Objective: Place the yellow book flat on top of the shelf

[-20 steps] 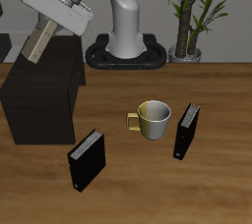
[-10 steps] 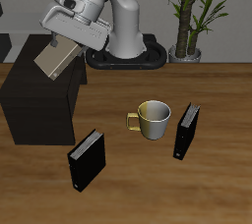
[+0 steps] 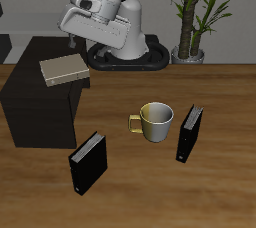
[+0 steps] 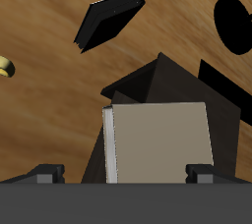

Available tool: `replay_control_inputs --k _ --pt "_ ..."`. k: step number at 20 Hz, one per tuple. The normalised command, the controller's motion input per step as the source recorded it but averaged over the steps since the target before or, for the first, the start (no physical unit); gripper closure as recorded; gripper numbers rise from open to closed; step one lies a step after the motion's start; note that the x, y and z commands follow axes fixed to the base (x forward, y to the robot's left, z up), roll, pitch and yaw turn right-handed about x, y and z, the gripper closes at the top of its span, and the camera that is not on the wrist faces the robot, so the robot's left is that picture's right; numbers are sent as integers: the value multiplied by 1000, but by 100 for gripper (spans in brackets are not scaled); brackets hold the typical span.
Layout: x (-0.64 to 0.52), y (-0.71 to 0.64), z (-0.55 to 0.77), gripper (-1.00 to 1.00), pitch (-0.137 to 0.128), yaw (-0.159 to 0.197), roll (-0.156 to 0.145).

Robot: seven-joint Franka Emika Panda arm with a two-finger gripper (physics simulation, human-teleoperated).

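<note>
The yellow book lies flat on the top of the black shelf, near the shelf's edge that faces the mug. My gripper hangs just above and behind the book, and its fingers stand wide apart with nothing between them. In the wrist view the book lies flat on the dark shelf top, and my gripper straddles its near end without pinching it.
A yellow-cream mug stands mid-table. One black book stands near the front edge below the shelf, another stands beside the mug. A potted plant stands at the back. The wrist view shows a black book on the table.
The book went from tilted and held above the shelf to lying flat on its top. My gripper swung over toward the robot base, lifted a little and let the book go.
</note>
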Motion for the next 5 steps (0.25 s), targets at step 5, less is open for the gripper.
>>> replay_control_inputs --k 5 --pt "-202 231 104 -100 -16 -23 92"
